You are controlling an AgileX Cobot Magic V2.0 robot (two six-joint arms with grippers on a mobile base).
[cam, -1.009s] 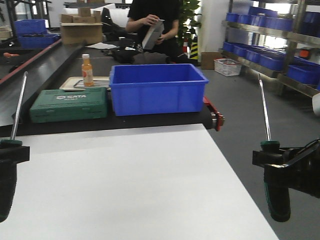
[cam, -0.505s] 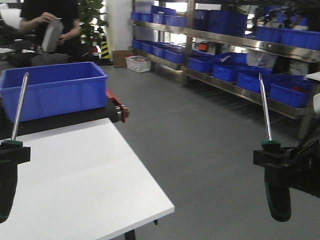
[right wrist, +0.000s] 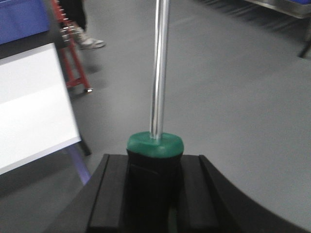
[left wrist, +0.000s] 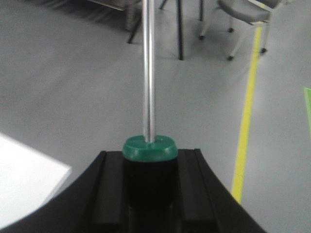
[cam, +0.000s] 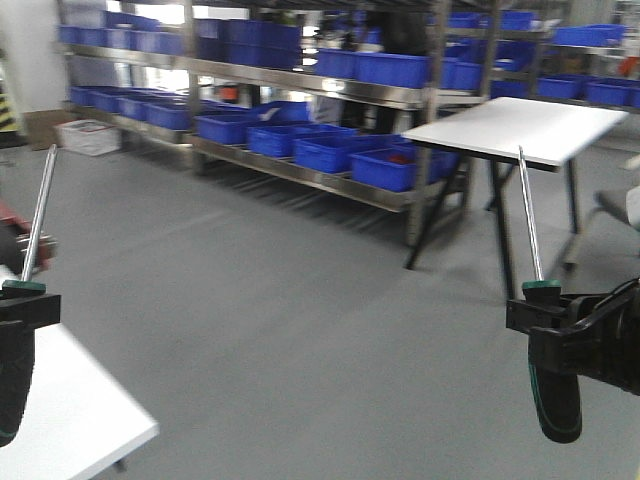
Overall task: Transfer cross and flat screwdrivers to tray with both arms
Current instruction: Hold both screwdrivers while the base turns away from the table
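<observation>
Left screwdriver upright in left claw, right screwdriver in right claw

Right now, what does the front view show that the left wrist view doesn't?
Only front: the right tool gripping the right screwdriver, and shelves of blue bins. Only left wrist: a yellow floor line. Both: the left screwdriver upright in the left tool, plus the near table's corner and grey floor.

Open grey floor lies ahead; a white table corner juts at lower left, shelving far behind.
</observation>
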